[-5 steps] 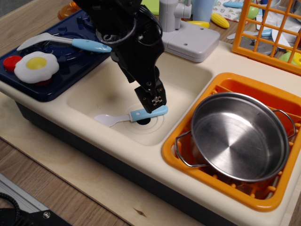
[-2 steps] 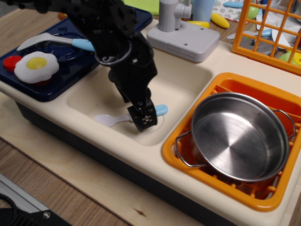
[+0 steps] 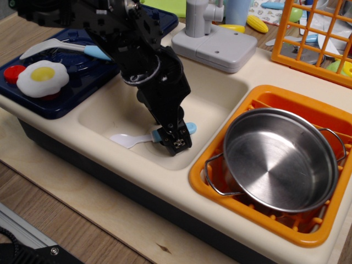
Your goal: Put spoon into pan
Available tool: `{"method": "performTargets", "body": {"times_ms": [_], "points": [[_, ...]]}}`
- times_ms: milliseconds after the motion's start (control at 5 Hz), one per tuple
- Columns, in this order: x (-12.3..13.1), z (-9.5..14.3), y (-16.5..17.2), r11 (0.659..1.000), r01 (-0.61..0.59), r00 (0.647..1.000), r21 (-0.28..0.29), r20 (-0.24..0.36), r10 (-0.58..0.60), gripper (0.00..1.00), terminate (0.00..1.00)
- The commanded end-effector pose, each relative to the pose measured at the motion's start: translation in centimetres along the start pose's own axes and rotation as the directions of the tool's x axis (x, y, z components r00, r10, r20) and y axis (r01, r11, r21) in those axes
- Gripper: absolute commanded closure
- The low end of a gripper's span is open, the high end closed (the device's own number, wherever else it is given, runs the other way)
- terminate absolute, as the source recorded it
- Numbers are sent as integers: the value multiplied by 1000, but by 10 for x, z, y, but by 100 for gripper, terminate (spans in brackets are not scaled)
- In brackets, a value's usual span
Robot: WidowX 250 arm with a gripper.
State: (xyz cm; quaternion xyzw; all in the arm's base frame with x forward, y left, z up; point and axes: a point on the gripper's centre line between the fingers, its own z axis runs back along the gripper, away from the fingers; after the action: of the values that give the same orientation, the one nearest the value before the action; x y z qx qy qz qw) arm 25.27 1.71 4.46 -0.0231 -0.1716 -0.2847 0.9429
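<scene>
Since the earlier frame the gripper [image 3: 175, 142] has shifted a little to the right along the spoon [image 3: 144, 137] and now sits low over the middle of its blue handle, hiding that part. The spoon lies flat on the floor of the sink [image 3: 214, 93], white bowl pointing left, the blue handle end poking out to the right of the black fingers. It has barely moved and is still down in the basin. The fingers are at the handle, but whether they are clamped on it or only straddling it cannot be told from this angle.

The pan [image 3: 278, 159] is well apart to the right, sitting upright in the orange basket [image 3: 214, 184] beside the sink, its shiny inside bare, wire loop handles at left and right.

The black arm [image 3: 132, 49] slants down from the upper left, across the blue stove [image 3: 69, 91]. On the stove lie a fried egg [image 3: 42, 77], a red piece [image 3: 12, 72] just left of it, and a longer white-and-blue utensil [image 3: 60, 47]. The grey tap [image 3: 214, 41] stands behind the sink. An orange rack [image 3: 313, 41] is at the top right.
</scene>
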Motion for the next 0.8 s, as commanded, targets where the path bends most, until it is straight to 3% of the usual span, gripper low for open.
{"method": "performTargets", "body": {"times_ms": [0, 400, 600], "points": [[0, -5, 8, 1000, 4, 1000, -5, -8, -4, 100, 0], [18, 8, 3, 1000, -6, 999, -1, -37, 6, 100, 0], [27, 23, -8, 999, -11, 998, 35, -64, 14, 100, 0]]}}
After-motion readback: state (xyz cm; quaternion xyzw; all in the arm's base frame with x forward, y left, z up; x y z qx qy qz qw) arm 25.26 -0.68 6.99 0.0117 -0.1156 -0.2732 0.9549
